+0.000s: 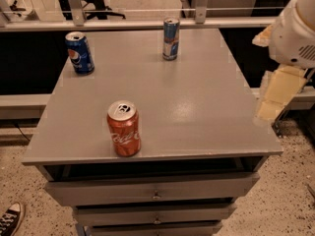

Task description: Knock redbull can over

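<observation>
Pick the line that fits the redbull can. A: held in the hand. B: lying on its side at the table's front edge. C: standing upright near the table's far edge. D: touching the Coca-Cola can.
C: the redbull can stands upright near the far edge of the table, apart from the Coca-Cola can, while the hand hangs beyond the table's right side, clear of all cans.

White rounded arm housing (295, 31), vent slits (306, 53), pale cream-yellow blocky pincer (271, 102) beside the grey table (197, 112), right side
</observation>
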`<state>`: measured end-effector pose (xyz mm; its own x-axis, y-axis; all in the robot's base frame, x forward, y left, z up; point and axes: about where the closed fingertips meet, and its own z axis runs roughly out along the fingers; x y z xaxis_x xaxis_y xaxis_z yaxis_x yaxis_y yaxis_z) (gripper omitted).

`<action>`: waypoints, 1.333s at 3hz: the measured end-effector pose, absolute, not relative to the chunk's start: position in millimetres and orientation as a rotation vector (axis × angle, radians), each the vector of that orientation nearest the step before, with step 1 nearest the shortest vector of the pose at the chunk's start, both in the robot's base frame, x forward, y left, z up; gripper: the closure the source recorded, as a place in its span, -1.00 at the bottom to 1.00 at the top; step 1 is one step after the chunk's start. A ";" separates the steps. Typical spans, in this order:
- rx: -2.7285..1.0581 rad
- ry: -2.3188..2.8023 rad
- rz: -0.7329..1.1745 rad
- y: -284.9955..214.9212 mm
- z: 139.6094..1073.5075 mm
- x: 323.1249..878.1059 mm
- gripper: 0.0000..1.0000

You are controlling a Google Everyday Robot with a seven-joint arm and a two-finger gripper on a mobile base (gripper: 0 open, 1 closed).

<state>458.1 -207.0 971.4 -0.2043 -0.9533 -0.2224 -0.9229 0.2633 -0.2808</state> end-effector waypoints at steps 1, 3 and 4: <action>-1.619 2.111 -0.087 -200.0 966.0 512.8 -1.00; -1.344 1.970 -0.004 -203.5 955.2 668.3 -1.00; -1.244 1.917 0.089 -189.7 949.5 721.9 -1.00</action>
